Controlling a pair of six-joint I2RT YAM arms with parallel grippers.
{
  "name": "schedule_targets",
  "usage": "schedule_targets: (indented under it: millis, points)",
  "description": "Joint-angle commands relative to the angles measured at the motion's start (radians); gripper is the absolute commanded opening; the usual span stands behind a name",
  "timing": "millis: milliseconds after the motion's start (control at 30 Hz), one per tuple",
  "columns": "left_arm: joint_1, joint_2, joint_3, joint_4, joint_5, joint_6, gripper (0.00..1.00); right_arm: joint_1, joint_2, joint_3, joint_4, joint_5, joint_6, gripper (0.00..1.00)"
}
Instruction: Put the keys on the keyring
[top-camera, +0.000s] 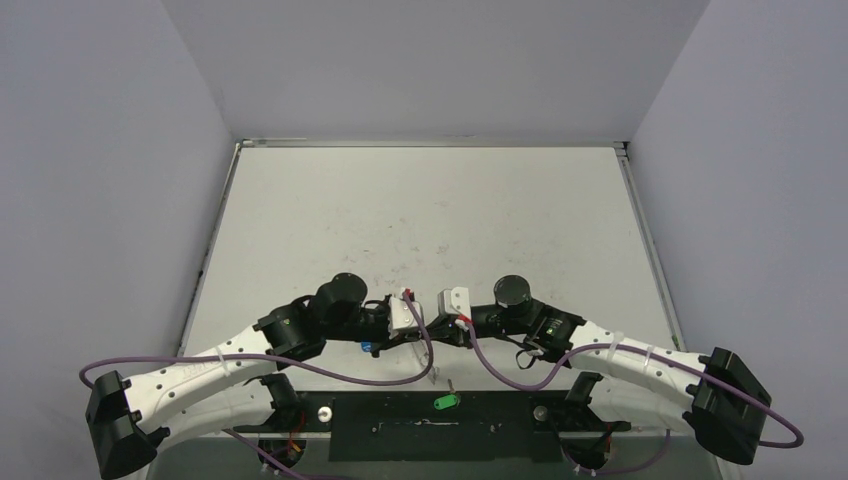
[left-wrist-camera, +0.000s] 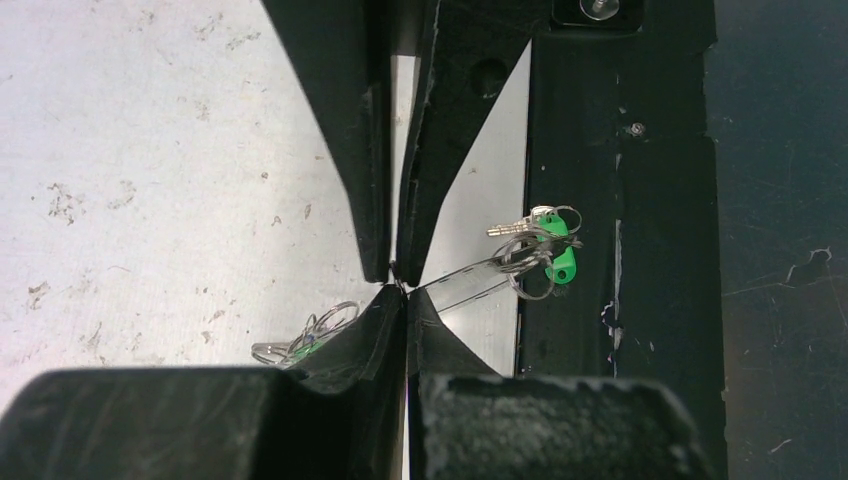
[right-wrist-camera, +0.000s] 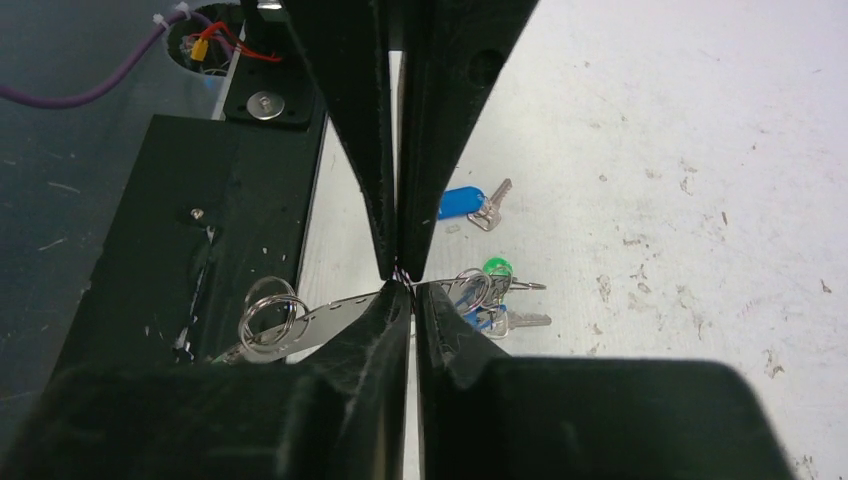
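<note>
Gripping the keyring (left-wrist-camera: 465, 280) with left hand (left-wrist-camera: 400, 283) and right hand (right-wrist-camera: 405, 280), both clenched. Looks light, springy, slippery; best pinched on bare rim, clear of the green key (left-wrist-camera: 560, 262).

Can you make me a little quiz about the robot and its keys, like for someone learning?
1. True or false: the lone blue key lies on the white table.
2. In the left wrist view, the key with rings in front of the black plate has a head coloured: A red, B green, C yellow.
3. Fill in: the fingers of the left hand and right hand are both ___ (open/shut).
Key: 1 true; 2 B; 3 shut.
</note>
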Motion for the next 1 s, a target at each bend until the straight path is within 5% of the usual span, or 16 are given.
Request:
schedule_targets:
  millis: [0, 233, 333, 400, 967]
  points:
    - [-0.002, -0.001, 0.023, 0.087, 0.026, -0.015, 0.00, 0.012, 0.011, 0.002, 0.097, -0.050, 0.003, 0.00]
    - [-0.001, -0.034, 0.002, 0.088, -0.053, -0.029, 0.00, 0.011, 0.006, -0.007, 0.115, -0.044, 0.033, 0.00]
    - [-0.001, -0.078, -0.019, 0.088, -0.105, -0.032, 0.24, 0.012, 0.004, -0.019, 0.157, -0.022, 0.091, 0.00]
    - [-0.002, -0.113, -0.044, 0.104, -0.144, -0.044, 0.30, 0.011, 0.002, -0.036, 0.203, -0.013, 0.136, 0.00]
    - [-0.020, -0.346, -0.421, 0.606, -0.163, -0.121, 0.37, 0.011, -0.007, -0.191, 0.568, 0.141, 0.435, 0.00]
